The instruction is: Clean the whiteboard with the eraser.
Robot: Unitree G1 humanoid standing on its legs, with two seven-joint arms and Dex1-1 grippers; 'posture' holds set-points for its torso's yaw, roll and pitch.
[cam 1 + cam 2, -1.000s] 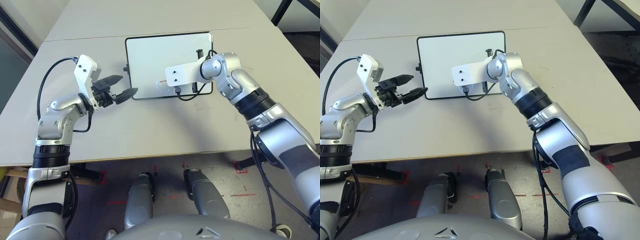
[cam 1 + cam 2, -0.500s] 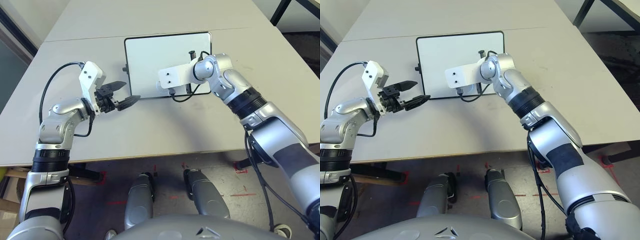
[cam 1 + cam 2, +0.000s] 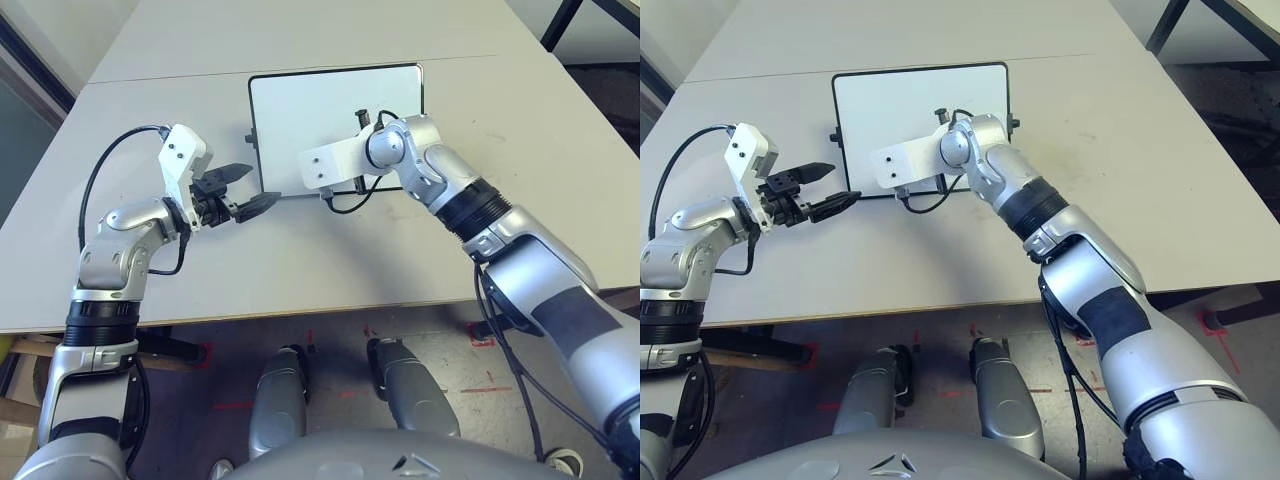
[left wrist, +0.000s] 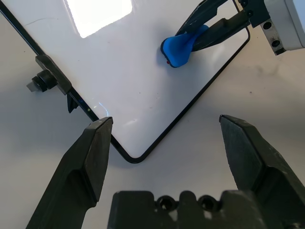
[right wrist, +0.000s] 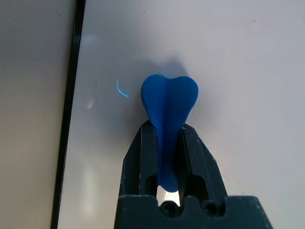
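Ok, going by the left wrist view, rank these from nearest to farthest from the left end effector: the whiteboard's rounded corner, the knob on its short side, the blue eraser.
1. Whiteboard's rounded corner: lies between the open fingers of the left end effector.
2. Knob: on the frame's short side, beyond one finger.
3. Blue eraser: farthest, resting on the whiteboard, pinched in the right end effector.

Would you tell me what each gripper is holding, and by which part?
The right gripper clamps the blue eraser by its narrow end; the left gripper holds nothing.
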